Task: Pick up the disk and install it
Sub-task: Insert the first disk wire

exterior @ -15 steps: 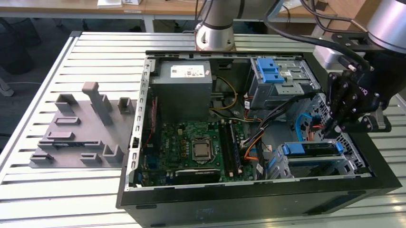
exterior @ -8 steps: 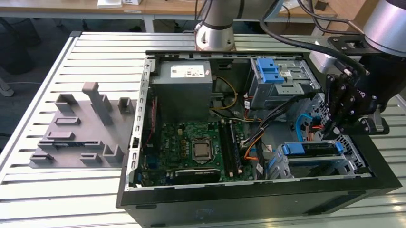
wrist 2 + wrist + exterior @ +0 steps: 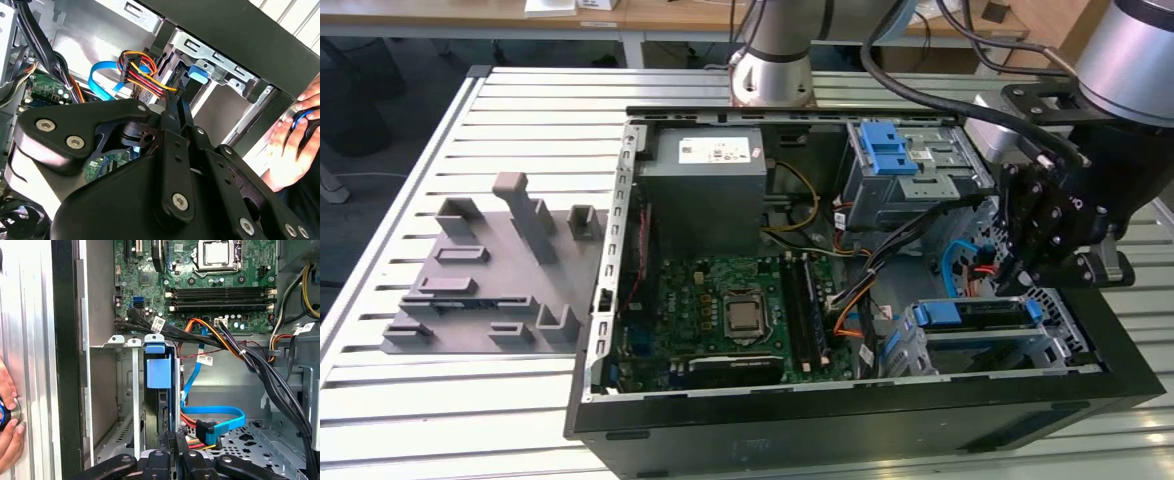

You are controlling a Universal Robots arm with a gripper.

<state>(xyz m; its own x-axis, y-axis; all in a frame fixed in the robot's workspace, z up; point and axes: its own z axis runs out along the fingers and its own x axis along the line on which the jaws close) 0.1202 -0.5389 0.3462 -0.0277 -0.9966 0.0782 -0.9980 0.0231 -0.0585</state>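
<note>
My black linkage hand (image 3: 1041, 262) hangs closed and gripping a cable over the open black computer case (image 3: 854, 410), its fingertips (image 3: 172, 440) just above the silver disk with blue rails (image 3: 970, 314) seated in the grey metal bay (image 3: 1067, 345), green motherboard (image 3: 720, 310) beyond, slatted desk (image 3: 400, 200) underneath.

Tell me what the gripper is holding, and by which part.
A cable, by its plug, as far as can be seen. The gripper is shut with the plug between its tips, which are close to the disk sitting in the drive bay.
</note>
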